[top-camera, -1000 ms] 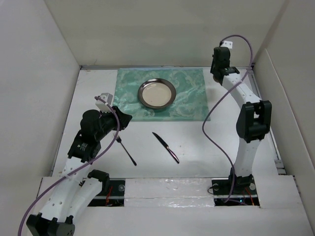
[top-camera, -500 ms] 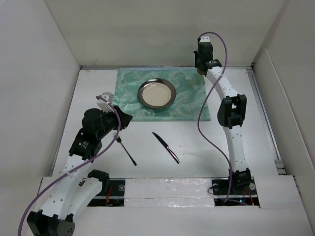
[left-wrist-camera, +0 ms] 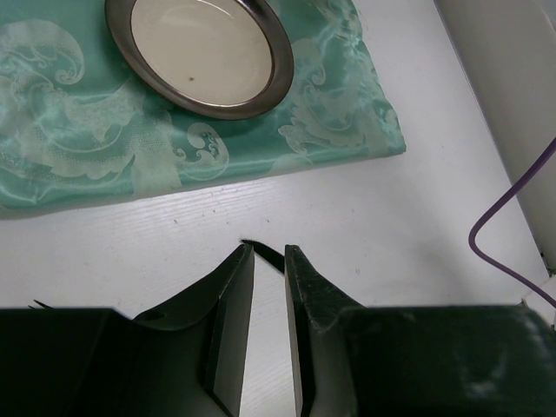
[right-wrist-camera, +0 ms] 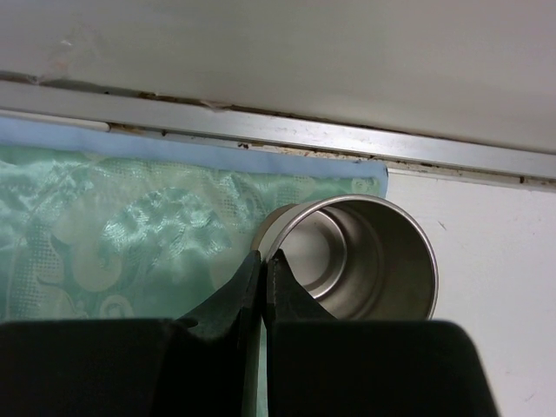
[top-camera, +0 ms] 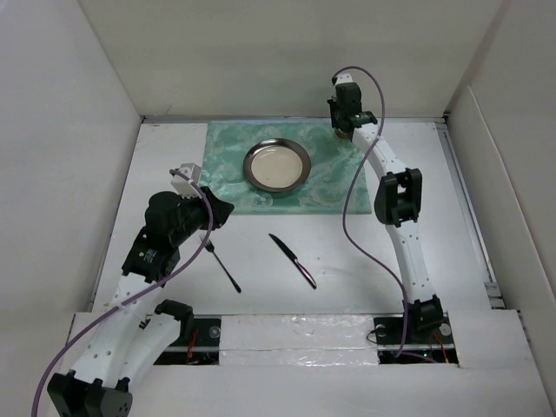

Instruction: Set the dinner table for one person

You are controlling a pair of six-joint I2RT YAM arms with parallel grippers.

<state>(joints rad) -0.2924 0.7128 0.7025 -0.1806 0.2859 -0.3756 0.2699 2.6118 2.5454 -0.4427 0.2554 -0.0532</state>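
Note:
The white dinner table (top-camera: 161, 161) carries a green marbled placemat (top-camera: 228, 178) with a round metal plate (top-camera: 276, 165) on it. A fork (top-camera: 222, 262) and a dark knife (top-camera: 293, 260) lie on the bare top in front of the mat. My right gripper (right-wrist-camera: 263, 258) is shut on the rim of a steel cup (right-wrist-camera: 373, 261), one finger inside and one outside, over the mat's far right corner (right-wrist-camera: 369, 184). My left gripper (left-wrist-camera: 269, 252) hovers above the table near the fork, narrowly open and holding nothing. The knife's tip (left-wrist-camera: 271, 257) shows beyond its fingertips.
White upright panels (top-camera: 69, 130) close in the left, far and right sides. The right arm (top-camera: 397, 200) stretches along the mat's right edge, its purple cable (top-camera: 349, 217) looping over the table. A metal rail (right-wrist-camera: 347, 137) runs along the far wall's foot.
The right arm has swung left from the far right corner to the mat's far right corner. The left arm has barely moved.

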